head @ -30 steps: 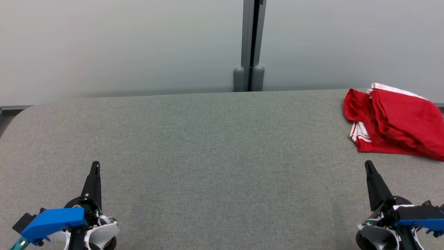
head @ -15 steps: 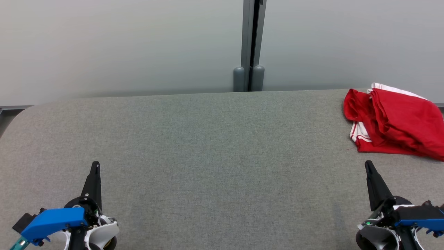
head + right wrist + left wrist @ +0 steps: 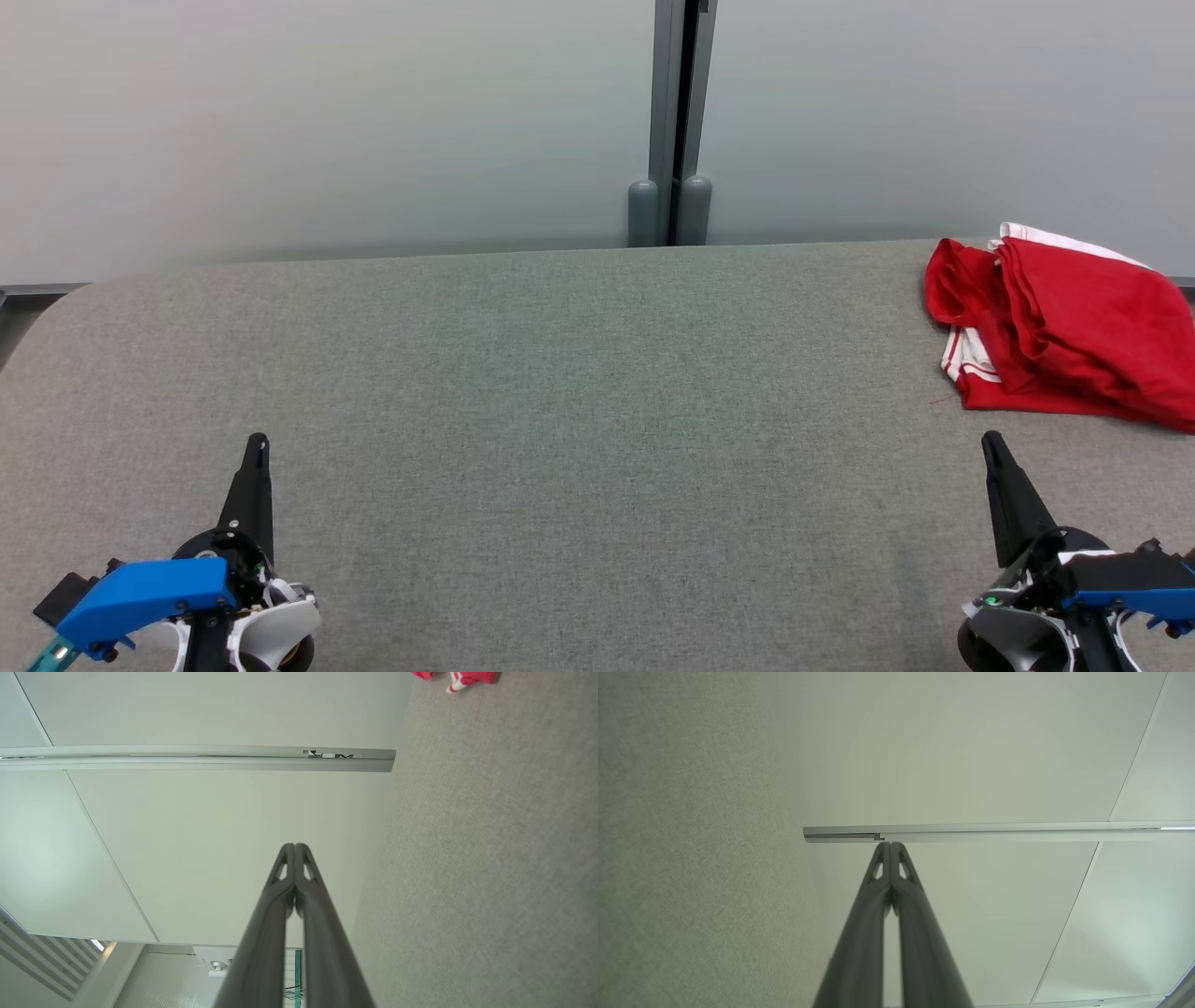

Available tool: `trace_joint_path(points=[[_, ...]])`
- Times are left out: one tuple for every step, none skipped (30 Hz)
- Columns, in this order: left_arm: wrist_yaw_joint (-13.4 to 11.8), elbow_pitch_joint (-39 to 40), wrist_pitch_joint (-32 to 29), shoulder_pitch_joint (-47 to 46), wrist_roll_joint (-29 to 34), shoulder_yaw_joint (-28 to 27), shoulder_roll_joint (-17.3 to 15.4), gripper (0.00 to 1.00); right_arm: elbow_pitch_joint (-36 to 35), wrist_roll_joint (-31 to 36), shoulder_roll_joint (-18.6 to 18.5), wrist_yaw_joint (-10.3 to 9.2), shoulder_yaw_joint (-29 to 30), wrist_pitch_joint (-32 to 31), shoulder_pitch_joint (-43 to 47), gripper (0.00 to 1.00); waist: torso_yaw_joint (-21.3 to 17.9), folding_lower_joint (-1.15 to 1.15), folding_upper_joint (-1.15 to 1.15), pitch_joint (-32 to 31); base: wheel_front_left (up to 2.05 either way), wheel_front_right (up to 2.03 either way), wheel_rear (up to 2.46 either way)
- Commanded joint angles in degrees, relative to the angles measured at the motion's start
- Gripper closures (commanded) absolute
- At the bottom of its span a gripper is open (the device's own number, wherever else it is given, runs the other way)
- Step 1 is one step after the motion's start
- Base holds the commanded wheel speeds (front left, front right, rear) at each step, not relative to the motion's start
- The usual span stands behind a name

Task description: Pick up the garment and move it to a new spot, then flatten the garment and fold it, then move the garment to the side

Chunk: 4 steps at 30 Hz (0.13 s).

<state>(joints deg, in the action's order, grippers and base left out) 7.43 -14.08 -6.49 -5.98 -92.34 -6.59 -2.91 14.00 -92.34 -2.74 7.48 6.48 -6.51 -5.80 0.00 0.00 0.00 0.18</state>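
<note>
Nothing moved, left gripper [image 3: 257,441], right gripper [image 3: 991,440] closed, empty

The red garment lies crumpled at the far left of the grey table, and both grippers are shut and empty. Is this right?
No. The head view shows the red garment crumpled at the far right of the grey table, not left. The left gripper and right gripper are shut and empty.

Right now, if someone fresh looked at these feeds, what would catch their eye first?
The red garment with white trim, crumpled at the far right of the grey table, stands out against everything pale. Next come the dark left gripper and right gripper at the near edge, both shut and empty.
</note>
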Motion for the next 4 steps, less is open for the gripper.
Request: trace_joint_path(points=[[0.3,0.0,-0.2,-0.5,-0.2,-0.1,0.2,1.0,0.1,-0.2,-0.3,0.02,0.1,-0.1,-0.8,1.0,0.0,0.0,0.0,0.0,0.0,0.0,0.0],[0.3,0.0,-0.2,-0.5,-0.2,-0.1,0.2,1.0,0.1,-0.2,-0.3,0.02,0.1,-0.1,-0.8,1.0,0.0,0.0,0.0,0.0,0.0,0.0,0.0],[0.3,0.0,-0.2,-0.5,-0.2,-0.1,0.2,1.0,0.1,-0.2,-0.3,0.02,0.1,-0.1,-0.8,1.0,0.0,0.0,0.0,0.0,0.0,0.0,0.0],[0.3,0.0,-0.2,-0.5,-0.2,-0.1,0.2,1.0,0.1,-0.2,-0.3,0.02,0.1,-0.1,-0.8,1.0,0.0,0.0,0.0,0.0,0.0,0.0,0.0]])
